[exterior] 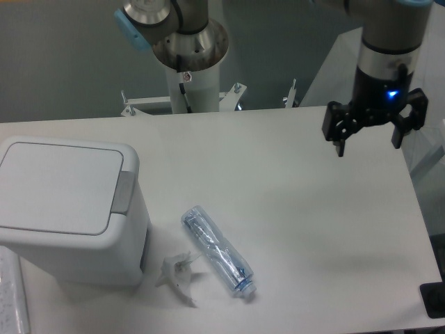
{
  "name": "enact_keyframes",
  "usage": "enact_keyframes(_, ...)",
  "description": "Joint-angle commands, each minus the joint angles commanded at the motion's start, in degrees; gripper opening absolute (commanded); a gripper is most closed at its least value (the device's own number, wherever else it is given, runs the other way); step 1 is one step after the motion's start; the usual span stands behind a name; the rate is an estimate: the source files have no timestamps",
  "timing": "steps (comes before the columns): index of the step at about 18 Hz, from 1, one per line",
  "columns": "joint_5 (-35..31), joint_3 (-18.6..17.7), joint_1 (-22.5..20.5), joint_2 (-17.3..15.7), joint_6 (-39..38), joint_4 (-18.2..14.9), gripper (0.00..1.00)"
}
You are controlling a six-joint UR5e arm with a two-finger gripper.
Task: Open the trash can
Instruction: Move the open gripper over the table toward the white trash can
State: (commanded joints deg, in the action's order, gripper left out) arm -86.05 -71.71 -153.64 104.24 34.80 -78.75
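The trash can point(62, 209) is a large white boxy bin standing at the left of the table. Its flat lid point(59, 186) lies shut, and a grey push-button tab point(124, 193) sits on its right edge. My gripper point(369, 147) hangs at the far right, well above the table and far from the bin. Its fingers are spread apart and hold nothing.
A clear plastic bottle point(217, 252) lies on its side just right of the bin. A small white plastic piece point(177, 273) lies beside it. The arm's base column point(191, 62) stands at the back. The table's right edge point(417, 209) runs below the gripper.
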Motion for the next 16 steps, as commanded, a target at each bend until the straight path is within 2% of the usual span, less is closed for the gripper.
enact_keyframes(2,-0.09,-1.06,0.35,-0.27,-0.18,0.26,1.0)
enact_keyframes(10,0.7,-1.5,1.58,-0.36,0.44,1.58,1.0)
enact_keyframes(16,1.32,-1.76,5.53,-0.97,-0.79,1.49,1.0)
